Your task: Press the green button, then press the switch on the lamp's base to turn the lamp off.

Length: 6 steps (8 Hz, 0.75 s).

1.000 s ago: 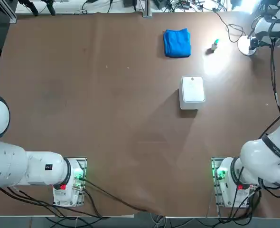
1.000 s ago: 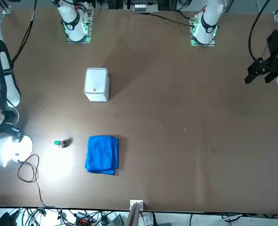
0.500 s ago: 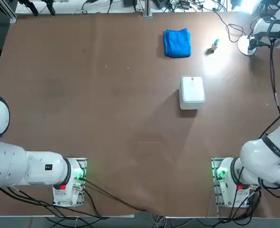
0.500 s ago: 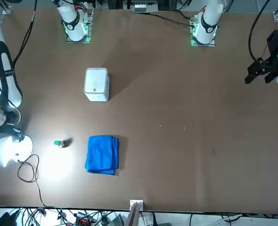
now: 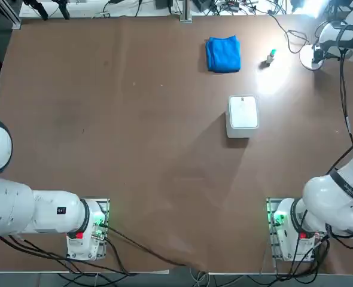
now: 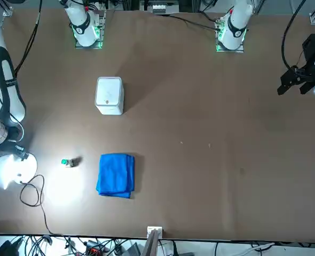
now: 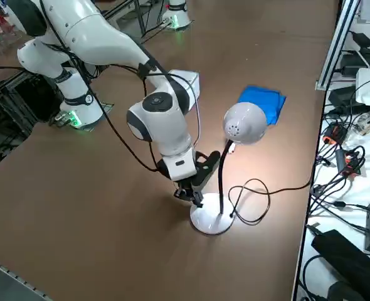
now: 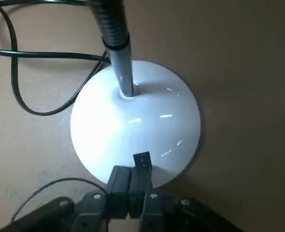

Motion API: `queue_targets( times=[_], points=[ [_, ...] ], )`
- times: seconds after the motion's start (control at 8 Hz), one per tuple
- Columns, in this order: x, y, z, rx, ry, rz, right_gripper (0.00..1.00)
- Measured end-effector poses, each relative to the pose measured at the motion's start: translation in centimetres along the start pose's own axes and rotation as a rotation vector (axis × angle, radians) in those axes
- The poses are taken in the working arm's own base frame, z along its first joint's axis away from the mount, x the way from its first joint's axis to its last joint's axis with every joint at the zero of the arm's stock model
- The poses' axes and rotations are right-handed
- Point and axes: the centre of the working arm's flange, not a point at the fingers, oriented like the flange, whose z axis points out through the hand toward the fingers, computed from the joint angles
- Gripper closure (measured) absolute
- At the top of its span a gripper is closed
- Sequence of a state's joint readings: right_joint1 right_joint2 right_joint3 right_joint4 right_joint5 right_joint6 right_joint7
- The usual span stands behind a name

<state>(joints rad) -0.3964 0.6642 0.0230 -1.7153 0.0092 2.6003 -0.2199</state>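
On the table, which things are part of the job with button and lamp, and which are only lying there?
For the job:
- green button
- lamp's base, with the lamp's stem
- right gripper, shut, over the edge of the base

Only lying there:
- blue cloth
- white box

Green button [image 5: 270,57] right of blue cloth [image 5: 223,54], beyond white box [image 5: 243,116].
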Motion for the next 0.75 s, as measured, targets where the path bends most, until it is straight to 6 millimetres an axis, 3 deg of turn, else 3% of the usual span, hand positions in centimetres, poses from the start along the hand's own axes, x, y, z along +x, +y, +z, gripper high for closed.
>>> queue_targets(
  times=[0.75],
  points=[
    [-0.41,0.24,0.51,-0.001,-0.001,0.004,0.99]
  ],
)
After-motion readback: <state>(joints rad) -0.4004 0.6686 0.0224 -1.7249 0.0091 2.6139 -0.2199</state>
